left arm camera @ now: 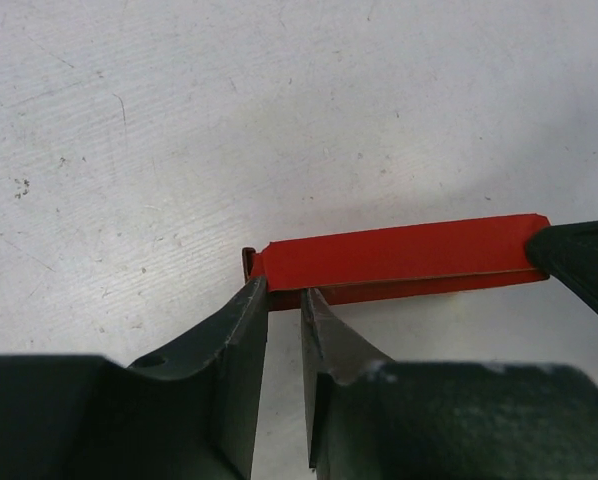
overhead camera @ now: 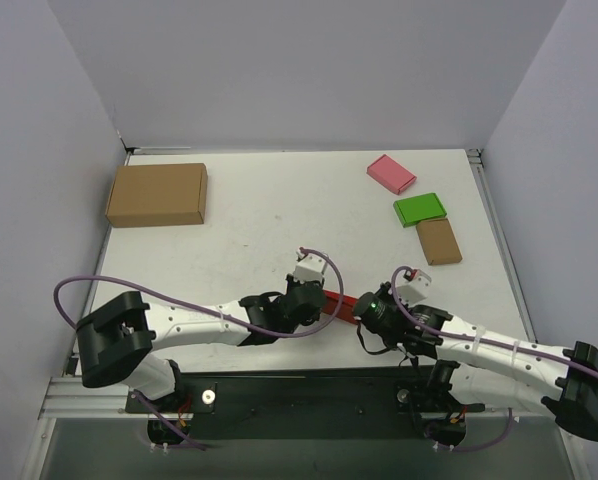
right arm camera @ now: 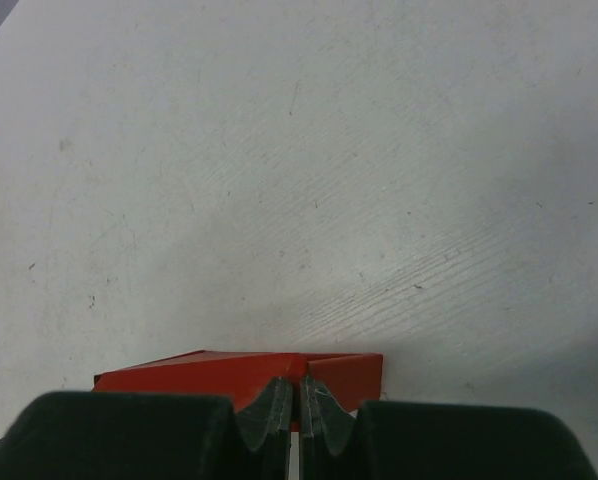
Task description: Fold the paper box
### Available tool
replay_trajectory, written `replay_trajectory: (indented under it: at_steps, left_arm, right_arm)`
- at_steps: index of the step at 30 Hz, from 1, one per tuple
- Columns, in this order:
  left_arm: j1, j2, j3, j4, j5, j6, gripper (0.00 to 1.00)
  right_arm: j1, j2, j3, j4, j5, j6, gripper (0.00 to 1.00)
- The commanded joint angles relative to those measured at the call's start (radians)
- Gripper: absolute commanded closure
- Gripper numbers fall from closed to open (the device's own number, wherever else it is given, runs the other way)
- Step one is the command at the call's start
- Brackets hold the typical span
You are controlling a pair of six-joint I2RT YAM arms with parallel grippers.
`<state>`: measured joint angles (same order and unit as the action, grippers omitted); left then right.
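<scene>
The white table point(overhead camera: 279, 215) is matte, with fine scratches and small dark specks showing in the wrist views. A large brown carton point(overhead camera: 157, 194) lies flat at its far left. At the far right three small flat boxes lie in a loose row, near one another: a pink box point(overhead camera: 391, 173) farthest back, a green box point(overhead camera: 420, 209) in the middle, and a brown box point(overhead camera: 439, 241) nearest, just beside the green one. A red box point(overhead camera: 339, 303) is close to the near edge, well apart from the others; whether it touches the surface or is held above it cannot be told.
</scene>
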<state>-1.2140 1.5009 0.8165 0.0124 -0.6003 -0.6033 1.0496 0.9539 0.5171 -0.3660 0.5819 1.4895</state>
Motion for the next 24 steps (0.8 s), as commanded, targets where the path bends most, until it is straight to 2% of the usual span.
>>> replay_trajectory:
  at_steps: [1, 2, 8, 18, 21, 24]
  left_arm:
    - [-0.007, -0.017, -0.019, -0.19, 0.137, 0.059, 0.66]
    - [-0.007, -0.027, -0.017, -0.195, 0.142, 0.066, 0.6]
    - [-0.007, -0.097, -0.011, -0.206, 0.151, 0.096, 0.51]
    - [0.024, -0.175, -0.063, -0.158, 0.2, 0.071, 0.48]
    - [0.068, -0.243, -0.085, -0.124, 0.253, 0.033, 0.46]
    - [0.169, -0.316, -0.128, -0.057, 0.374, -0.016, 0.41]
  right_arm:
    - [0.021, 0.075, -0.005, -0.086, -0.097, -0.003, 1.0]
    - [0.023, 0.081, 0.0, -0.091, -0.096, -0.002, 1.0]
    - [0.023, 0.086, 0.015, -0.1, -0.074, 0.014, 1.0]
    - [0.023, 0.092, 0.04, -0.102, -0.05, 0.011, 1.0]
    - [0.023, 0.097, 0.041, -0.103, -0.05, 0.011, 1.0]
    - [0.023, 0.095, 0.043, -0.103, -0.05, 0.011, 1.0]
